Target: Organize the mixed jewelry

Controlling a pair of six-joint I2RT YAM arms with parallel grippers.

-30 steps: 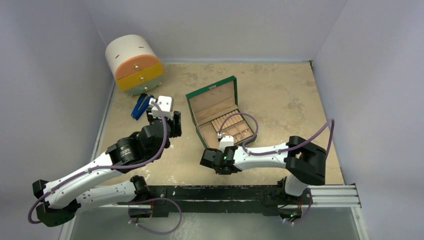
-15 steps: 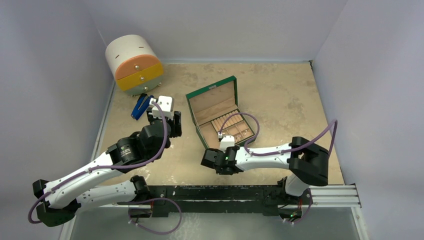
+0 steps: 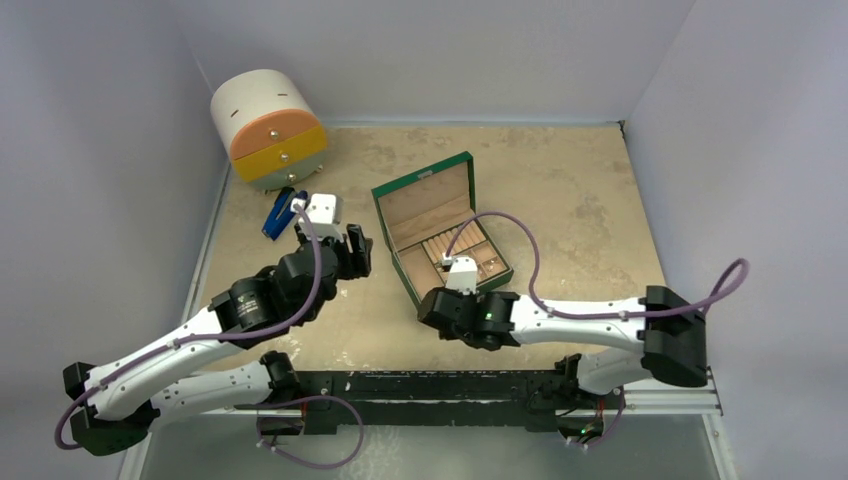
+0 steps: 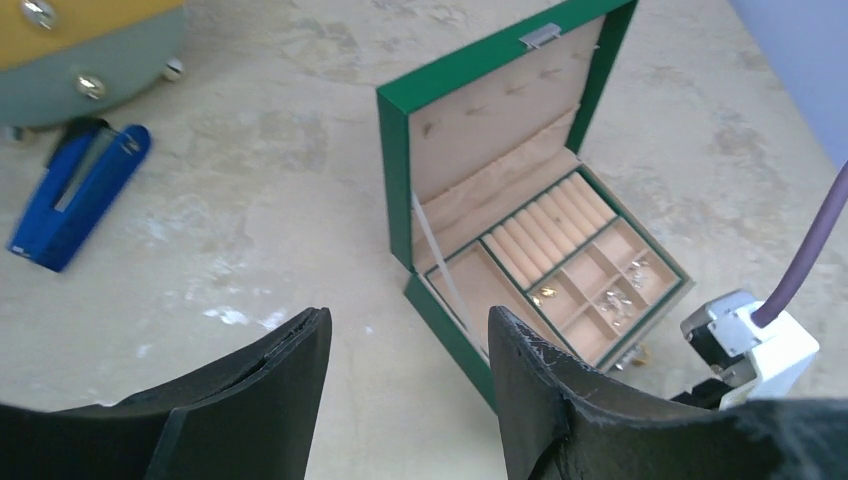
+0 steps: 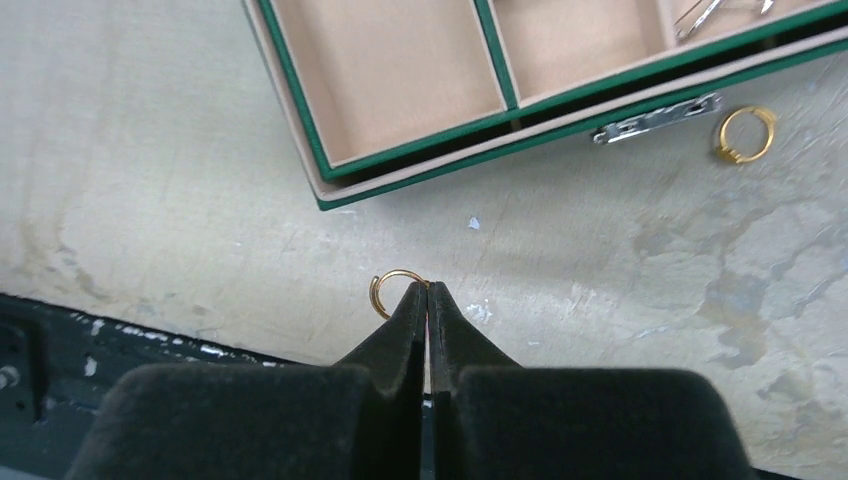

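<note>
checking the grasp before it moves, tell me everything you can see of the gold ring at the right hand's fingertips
The gold ring is a thin, plain hoop of shiny gold-coloured metal, with no stone visible. Its right side is pinched between the shut fingertips of the right hand, which hide part of the loop. It is held just off the near corner of the open green box, over the beige table; whether it touches the table cannot be told.

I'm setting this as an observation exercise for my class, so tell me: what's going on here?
The right tool is closed on a small gold ring, over the table just in front of the open green jewelry box. A second gold ring lies on the table by the box's clasp. The left tool hangs open, holding nothing, to the box's left. A few pieces already sit in the box's small compartments.
</note>
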